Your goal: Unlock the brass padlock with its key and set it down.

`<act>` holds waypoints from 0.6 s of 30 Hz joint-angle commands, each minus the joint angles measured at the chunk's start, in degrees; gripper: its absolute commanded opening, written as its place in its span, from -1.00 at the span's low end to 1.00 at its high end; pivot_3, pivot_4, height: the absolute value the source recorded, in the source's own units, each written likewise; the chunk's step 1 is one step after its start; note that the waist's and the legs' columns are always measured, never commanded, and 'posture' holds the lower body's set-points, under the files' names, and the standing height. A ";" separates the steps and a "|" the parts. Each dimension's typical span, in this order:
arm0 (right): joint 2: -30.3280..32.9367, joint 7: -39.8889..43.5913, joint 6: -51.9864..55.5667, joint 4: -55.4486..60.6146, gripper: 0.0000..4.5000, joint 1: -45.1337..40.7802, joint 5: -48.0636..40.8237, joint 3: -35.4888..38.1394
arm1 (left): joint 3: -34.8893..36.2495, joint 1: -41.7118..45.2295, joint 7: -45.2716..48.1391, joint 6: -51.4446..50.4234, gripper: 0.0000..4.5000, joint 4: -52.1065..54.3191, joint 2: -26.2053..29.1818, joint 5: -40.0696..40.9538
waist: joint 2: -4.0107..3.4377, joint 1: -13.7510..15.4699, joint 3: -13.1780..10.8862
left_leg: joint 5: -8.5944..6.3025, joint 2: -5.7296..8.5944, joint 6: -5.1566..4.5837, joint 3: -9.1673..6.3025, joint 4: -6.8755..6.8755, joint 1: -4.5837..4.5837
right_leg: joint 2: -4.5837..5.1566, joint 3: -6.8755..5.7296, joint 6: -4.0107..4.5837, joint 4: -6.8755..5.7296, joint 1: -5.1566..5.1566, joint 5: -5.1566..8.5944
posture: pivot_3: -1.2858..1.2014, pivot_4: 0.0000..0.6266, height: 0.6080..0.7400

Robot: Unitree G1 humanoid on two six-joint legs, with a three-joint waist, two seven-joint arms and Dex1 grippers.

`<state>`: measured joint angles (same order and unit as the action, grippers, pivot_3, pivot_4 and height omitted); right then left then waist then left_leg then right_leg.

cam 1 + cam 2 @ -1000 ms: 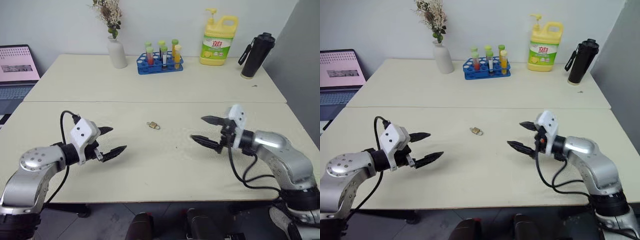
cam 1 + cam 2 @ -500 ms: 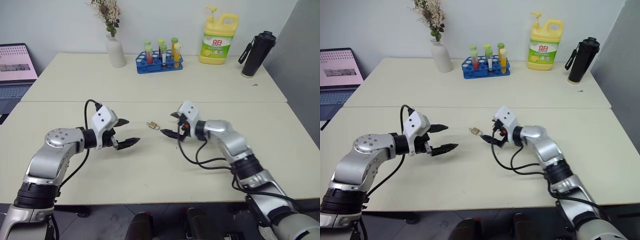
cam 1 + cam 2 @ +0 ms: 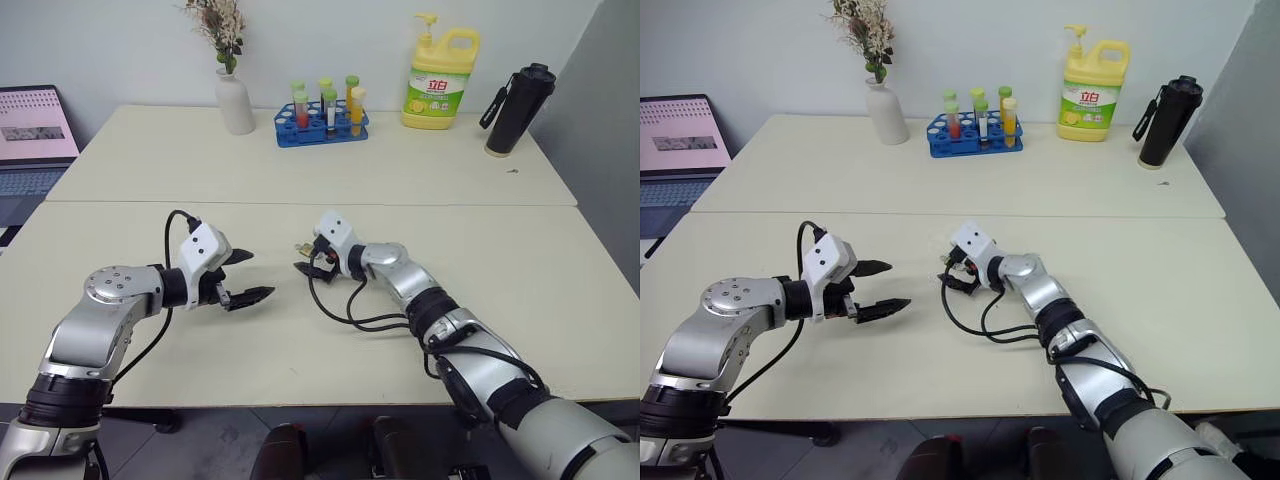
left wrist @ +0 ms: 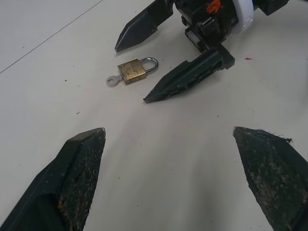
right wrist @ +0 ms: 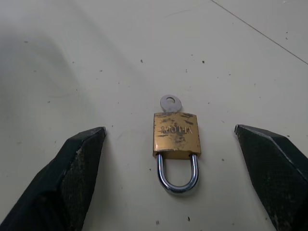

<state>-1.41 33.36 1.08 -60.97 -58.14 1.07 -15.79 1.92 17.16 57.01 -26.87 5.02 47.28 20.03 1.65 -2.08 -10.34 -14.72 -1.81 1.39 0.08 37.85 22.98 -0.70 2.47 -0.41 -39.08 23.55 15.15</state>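
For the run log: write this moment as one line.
small brass padlock, silvery shackle closed, key inserted | flat on cream table | right gripper open, straddling it | left gripper open, apart

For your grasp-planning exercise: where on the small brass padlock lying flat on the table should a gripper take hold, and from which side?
Probably the small brass padlock by its body's two side edges, approached from the shackle end as the open right gripper does; the silvery key sticks out opposite and stays free.

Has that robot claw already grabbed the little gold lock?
No: the brass padlock lies flat on the table, with the right gripper's open fingers standing apart on either side of it.
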 commanded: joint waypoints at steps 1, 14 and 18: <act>-0.50 -1.30 -2.13 -3.11 1.00 -1.91 1.27 1.47 | 1.35 0.07 0.19 1.26 0.97 1.75 0.73 -0.12 | 0.00 -0.01 0.00 | 0.00 0.00 0.00 0.00 0.00 0.00 | 0.00 0.00 0.00 0.00 0.00 0.00 | 0.03 -0.52 1.00; -1.13 -0.80 -2.83 -5.04 -0.46 -1.68 4.35 1.53 | 1.51 -0.42 0.90 3.08 1.00 0.75 0.89 -0.67 | 0.00 0.15 0.00 | 0.00 0.01 0.00 -0.09 0.02 -0.05 | 0.00 0.01 0.00 -0.06 -0.07 0.00 | 0.03 -0.52 1.00; -0.96 -1.62 -3.91 -3.96 -0.58 -1.23 5.60 1.05 | 1.60 -0.34 0.97 3.42 1.00 0.25 0.92 -1.06 | 0.00 0.15 0.01 | 0.00 0.01 0.01 -0.08 0.02 -0.07 | 0.00 0.01 0.00 -0.06 -0.08 0.00 | 0.03 -0.52 1.00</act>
<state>-2.91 33.12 -2.57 -65.18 -59.59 5.19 -14.71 1.92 16.40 58.01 -24.45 4.70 47.29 19.04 1.65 -1.94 -10.34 -14.71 -1.81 1.40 0.00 37.86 22.91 -0.69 2.48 -0.41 -39.14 23.47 15.14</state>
